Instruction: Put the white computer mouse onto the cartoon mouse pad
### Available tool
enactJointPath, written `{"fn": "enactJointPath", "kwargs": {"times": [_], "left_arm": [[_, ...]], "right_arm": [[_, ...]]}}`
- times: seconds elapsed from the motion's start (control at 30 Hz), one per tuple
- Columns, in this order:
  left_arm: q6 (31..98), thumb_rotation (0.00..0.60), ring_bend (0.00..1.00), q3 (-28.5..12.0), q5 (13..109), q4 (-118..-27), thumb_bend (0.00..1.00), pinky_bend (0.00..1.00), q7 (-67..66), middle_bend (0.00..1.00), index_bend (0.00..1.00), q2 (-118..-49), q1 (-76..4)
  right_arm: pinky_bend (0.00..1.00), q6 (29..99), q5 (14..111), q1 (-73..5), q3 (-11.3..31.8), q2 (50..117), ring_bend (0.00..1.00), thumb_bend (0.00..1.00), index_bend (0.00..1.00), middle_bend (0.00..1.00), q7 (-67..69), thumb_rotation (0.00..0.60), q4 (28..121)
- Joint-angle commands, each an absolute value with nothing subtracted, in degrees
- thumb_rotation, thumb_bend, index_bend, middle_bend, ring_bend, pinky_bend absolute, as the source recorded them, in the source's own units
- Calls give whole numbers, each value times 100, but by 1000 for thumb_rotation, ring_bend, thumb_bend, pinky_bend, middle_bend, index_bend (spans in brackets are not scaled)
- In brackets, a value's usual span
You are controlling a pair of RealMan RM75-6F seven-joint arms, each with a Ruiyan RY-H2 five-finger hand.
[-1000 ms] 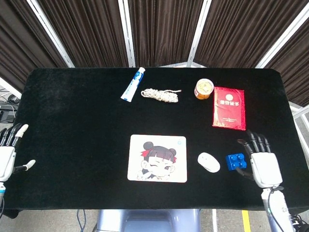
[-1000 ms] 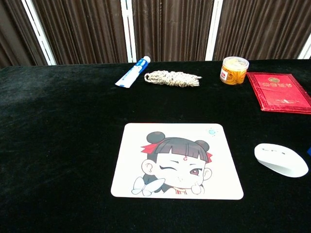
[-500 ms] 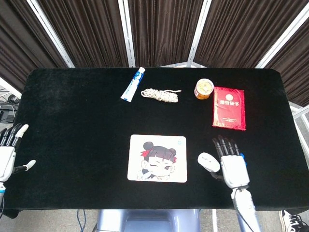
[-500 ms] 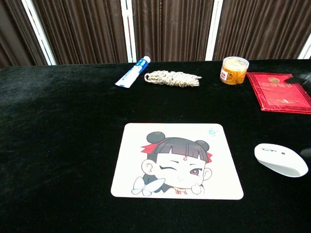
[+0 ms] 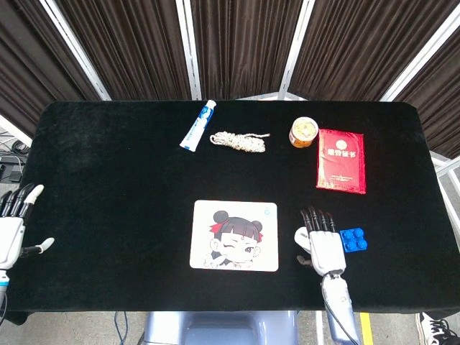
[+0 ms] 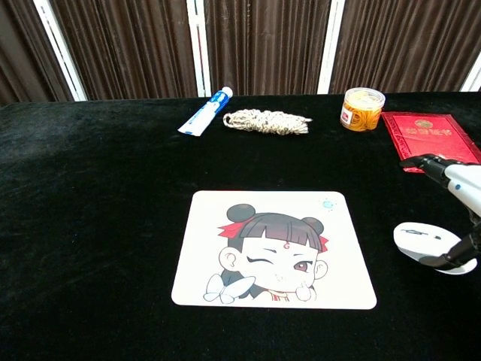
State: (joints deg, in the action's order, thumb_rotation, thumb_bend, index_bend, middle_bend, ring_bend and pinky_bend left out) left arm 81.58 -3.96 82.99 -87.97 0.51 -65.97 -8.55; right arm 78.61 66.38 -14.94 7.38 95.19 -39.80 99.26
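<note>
The white computer mouse [image 5: 300, 236] [image 6: 421, 239] lies on the black table just right of the cartoon mouse pad [image 5: 234, 245] [image 6: 274, 249], apart from it. My right hand [image 5: 320, 243] [image 6: 460, 180] hovers over the mouse with its fingers spread and pointing away from me, hiding most of it in the head view. In the chest view the thumb sits by the mouse's near right edge, and the other fingers are raised above it. My left hand [image 5: 13, 231] rests open at the table's left edge, far from both.
A blue brick [image 5: 352, 240] sits just right of my right hand. At the back lie a toothpaste tube [image 5: 198, 125], a coil of rope [image 5: 239, 140], a yellow jar [image 5: 303, 132] and a red booklet [image 5: 341, 160].
My right hand has moved left, off the blue brick and over the mouse. The mouse, the pad and my left hand have not moved.
</note>
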Motion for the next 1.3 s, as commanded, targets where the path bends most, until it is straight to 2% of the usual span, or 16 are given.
{"fn": "enactJointPath", "kwargs": {"times": [0.03, 0.33, 0.77, 1.3], "left_arm": [[8153, 600, 0, -397, 8295, -8801, 130, 0, 47, 0, 0, -6595, -858], [8127, 600, 0, -408, 8260, -8815, 129, 0, 47, 0, 0, -6598, -867], [8186, 600, 0, -424, 8259, -8822, 130, 0, 29, 0, 0, -6634, -854], [8225, 600, 0, -435, 8294, -8787, 131, 0, 97, 0, 0, -6666, -857]], "right_arm": [[0, 7840, 6535, -1545, 815, 9623, 0, 137, 0, 0, -3947, 600, 9789], [0, 7692, 6172, -1708, 1049, 9797, 0, 153, 0, 0, -3896, 600, 9384], [0, 7527, 5986, -1843, 1005, 10062, 0, 155, 0, 0, -3802, 600, 8933], [0, 7544, 5840, -2046, 1205, 10310, 0, 180, 0, 0, -3794, 600, 8506]]}}
